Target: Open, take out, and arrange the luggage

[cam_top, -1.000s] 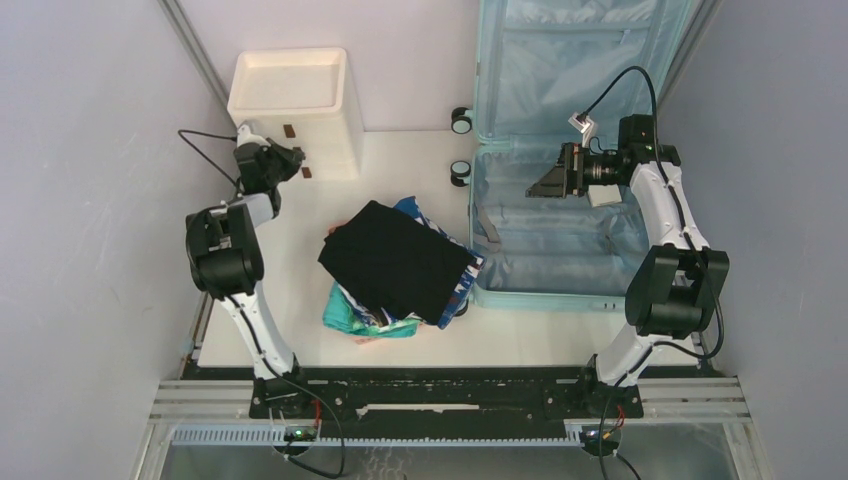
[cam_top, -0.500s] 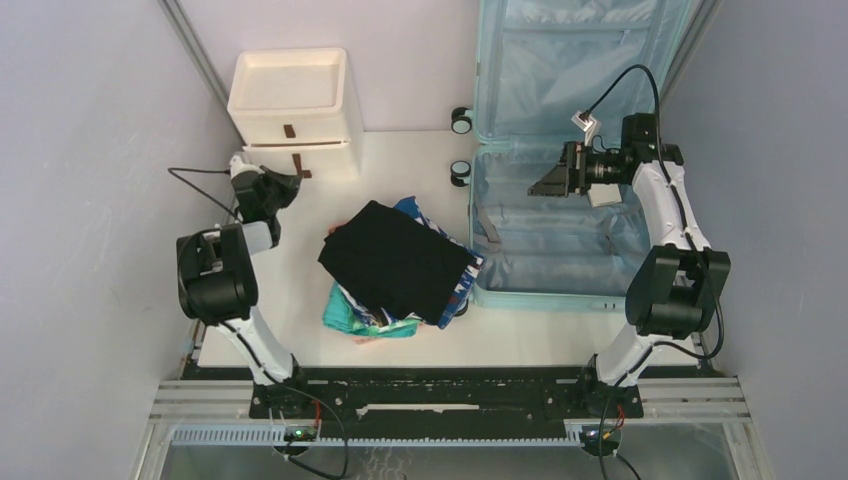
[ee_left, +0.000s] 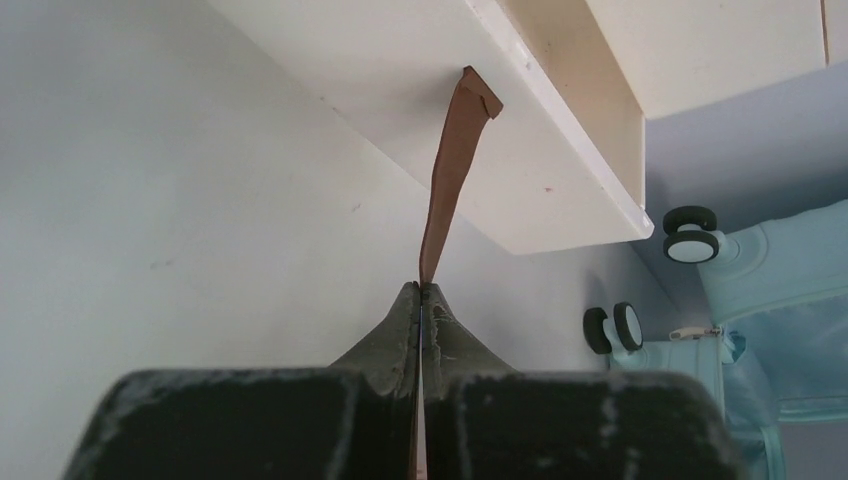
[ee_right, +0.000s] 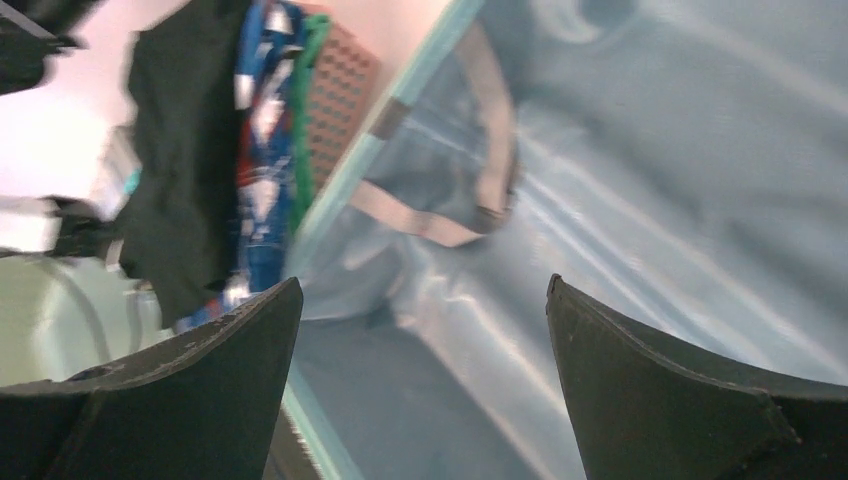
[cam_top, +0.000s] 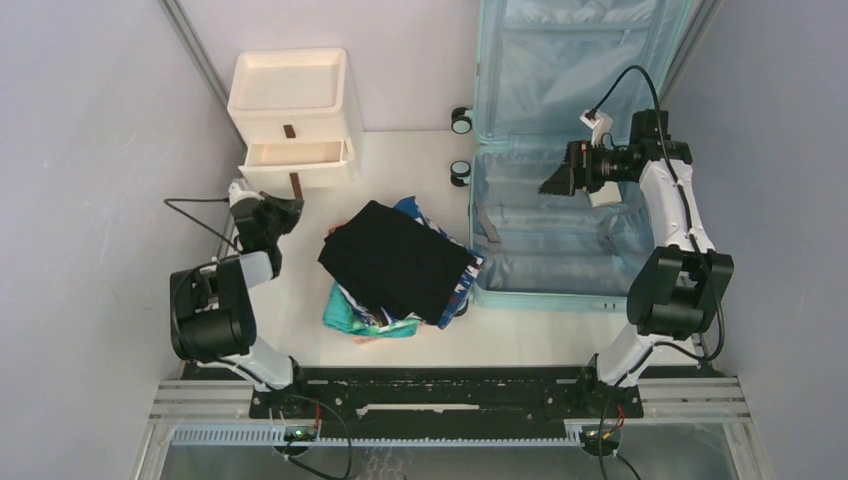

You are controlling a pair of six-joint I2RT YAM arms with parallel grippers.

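The luggage (cam_top: 560, 250), a pale blue suitcase, lies open at the right with its lid standing against the back wall. Its blue lining (ee_right: 640, 200) shows a small whitish item. My right gripper (cam_top: 552, 182) hovers open over the lower half, with nothing between its fingertips (ee_right: 424, 285). A pile of clothes (cam_top: 400, 262) topped by a black garment sits left of the suitcase. My left gripper (cam_top: 290, 205) is shut on the brown pull strap (ee_left: 450, 170) of the white drawer box (cam_top: 290, 85). The strap runs taut into the closed tips (ee_left: 420, 290), and the drawer (cam_top: 296, 153) stands pulled out.
Two suitcase wheels (cam_top: 461, 120) (cam_top: 460, 172) stick out on the luggage's left side. A pink perforated basket (ee_right: 345, 110) lies under the clothes pile. Grey walls close in on both sides of the white table (cam_top: 300, 300).
My left gripper has drawn back toward the near edge with the strap, and the lower drawer has slid out of the box. The right gripper has shifted slightly right.
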